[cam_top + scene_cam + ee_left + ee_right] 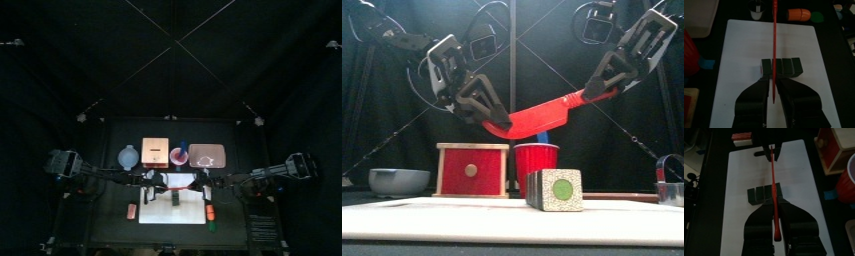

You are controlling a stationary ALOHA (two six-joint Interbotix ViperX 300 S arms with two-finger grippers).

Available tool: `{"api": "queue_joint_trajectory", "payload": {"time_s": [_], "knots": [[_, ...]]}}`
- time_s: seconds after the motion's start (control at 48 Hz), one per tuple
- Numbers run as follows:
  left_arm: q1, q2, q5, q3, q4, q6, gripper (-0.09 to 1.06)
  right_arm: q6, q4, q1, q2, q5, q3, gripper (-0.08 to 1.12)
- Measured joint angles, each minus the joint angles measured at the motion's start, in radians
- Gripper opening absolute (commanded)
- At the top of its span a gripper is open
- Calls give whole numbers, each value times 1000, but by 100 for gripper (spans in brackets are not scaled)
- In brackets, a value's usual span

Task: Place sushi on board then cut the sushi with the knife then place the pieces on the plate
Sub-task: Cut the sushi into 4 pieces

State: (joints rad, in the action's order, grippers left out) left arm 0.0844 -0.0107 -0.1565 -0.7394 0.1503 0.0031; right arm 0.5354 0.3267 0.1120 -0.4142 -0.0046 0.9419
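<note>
Front view: sushi roll (pixel 555 189) beneath red knife (pixel 545 114) in right end effector (pixel 593 97)

Cutting board (pixel 476 207): one
Sushi roll (pixel 556 190): one
Knives: two, a red knife (pixel 543 113) and a blue knife (pixel 541 136)
Red cup (pixel 537 166): one
Wooden box (pixel 473 170): one
Bowl (pixel 398 181): one
Pink tray (pixel 206 155): one
Metal cutter (pixel 671 190): one
Small toy foods: two seen, an orange toy (pixel 799 14) with a green top (pixel 817 17) and a red-striped toy (pixel 743 136)
</note>
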Motion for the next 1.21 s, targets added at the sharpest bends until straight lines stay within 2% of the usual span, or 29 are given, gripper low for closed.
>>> {"api": "queue_joint_trajectory", "payload": {"time_s": [0.312, 0.583, 0.792, 1.208], "knots": [[3, 9, 2, 0, 0, 2, 49, 5, -32, 6, 37, -3, 8, 36], [26, 49, 6, 9, 0, 2, 49, 3, -72, 23, 132, 14, 6, 36], [26, 67, 23, 21, 0, 0, 49, 5, -74, 25, 167, 37, 2, 36], [21, 80, 23, 28, 0, 0, 49, 3, -74, 18, 181, 63, -2, 36]]}}
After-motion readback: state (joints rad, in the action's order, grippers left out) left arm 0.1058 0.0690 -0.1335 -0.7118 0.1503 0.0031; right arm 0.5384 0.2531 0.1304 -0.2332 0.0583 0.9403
